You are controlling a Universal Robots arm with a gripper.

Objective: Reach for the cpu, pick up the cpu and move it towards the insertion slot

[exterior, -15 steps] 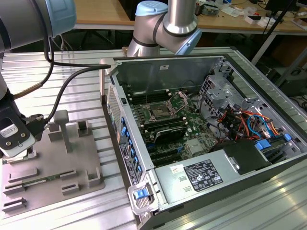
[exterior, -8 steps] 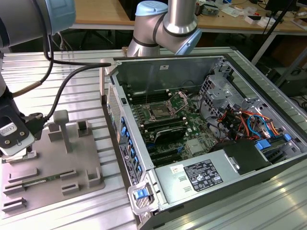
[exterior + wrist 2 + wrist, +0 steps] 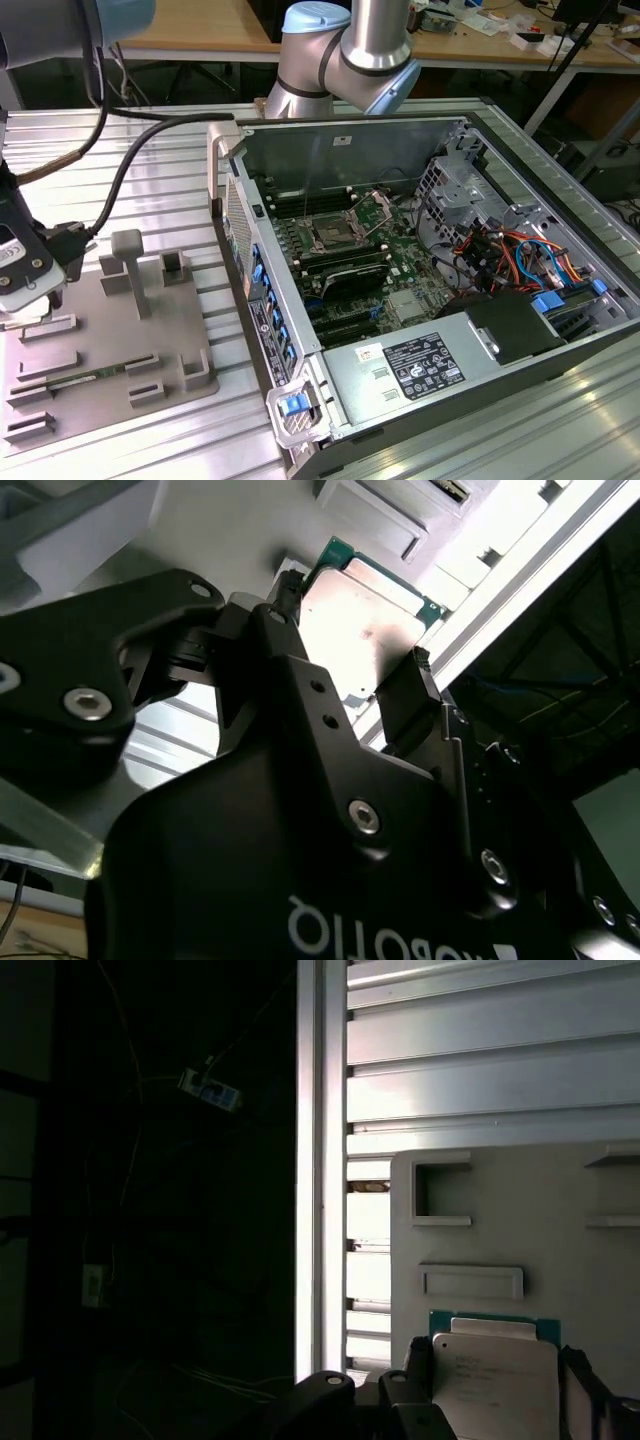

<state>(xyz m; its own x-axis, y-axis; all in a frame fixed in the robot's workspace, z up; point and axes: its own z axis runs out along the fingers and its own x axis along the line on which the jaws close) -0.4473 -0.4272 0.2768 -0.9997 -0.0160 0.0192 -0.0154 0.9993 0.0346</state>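
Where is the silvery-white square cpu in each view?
Exterior view: hidden under the gripper at the exterior view's left edge.
Second wrist view: silvery-white square cpu ahead of the gripper.
First wrist view: cpu over the grey plastic plate with raised blocks.
Shared landmark: that plate.

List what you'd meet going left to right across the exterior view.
Grey plastic plate → case wall with blue tabs → insertion slot → red and blue cables.

Legible print on the gripper: "ROBOTIQ".
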